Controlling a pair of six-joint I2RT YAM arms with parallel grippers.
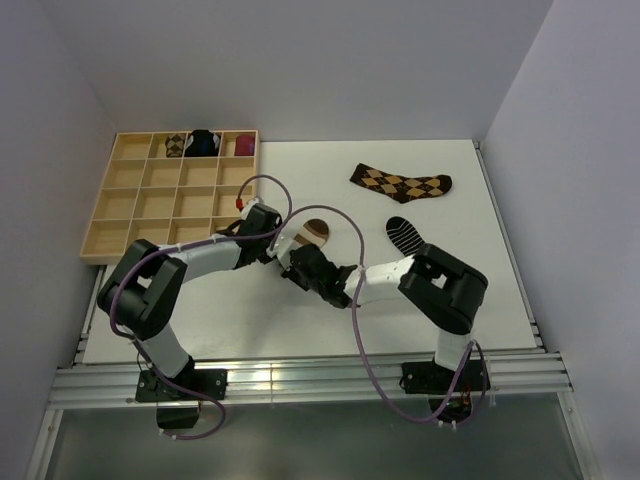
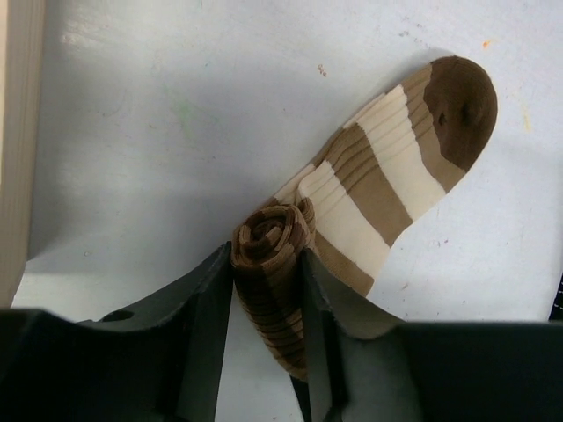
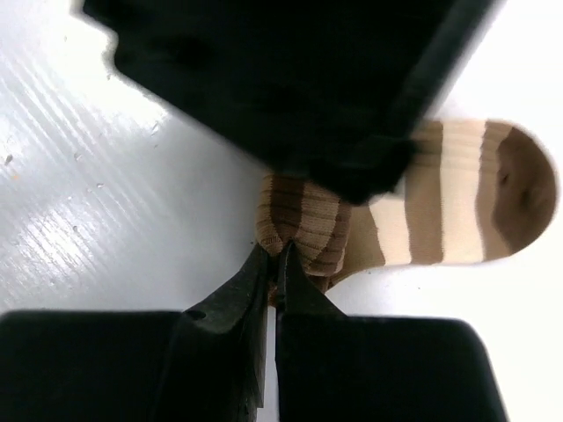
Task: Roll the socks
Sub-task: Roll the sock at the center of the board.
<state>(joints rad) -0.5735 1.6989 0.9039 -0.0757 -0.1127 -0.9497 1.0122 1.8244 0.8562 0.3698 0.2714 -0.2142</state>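
Note:
The brown-and-cream striped sock [image 2: 387,167] lies on the white table with its cuff end wound into a tight roll [image 2: 268,242] and its toe flat. My left gripper [image 2: 264,264] is partly open around that roll, one finger on each side. My right gripper [image 3: 275,255] is shut, its tips pinching the fabric at the roll's [image 3: 303,220] outer edge. From above, both grippers [image 1: 290,248] [image 1: 302,260] meet just below the sock's toe [image 1: 316,231]. The argyle sock [image 1: 402,183] and the black sock with thin white stripes [image 1: 405,234] lie flat to the right.
A wooden compartment tray [image 1: 130,200] stands at the back left; its edge [image 2: 18,132] shows in the left wrist view. Its top row holds an argyle bundle [image 1: 176,145], a black-and-blue bundle [image 1: 204,142] and a maroon bundle [image 1: 243,145].

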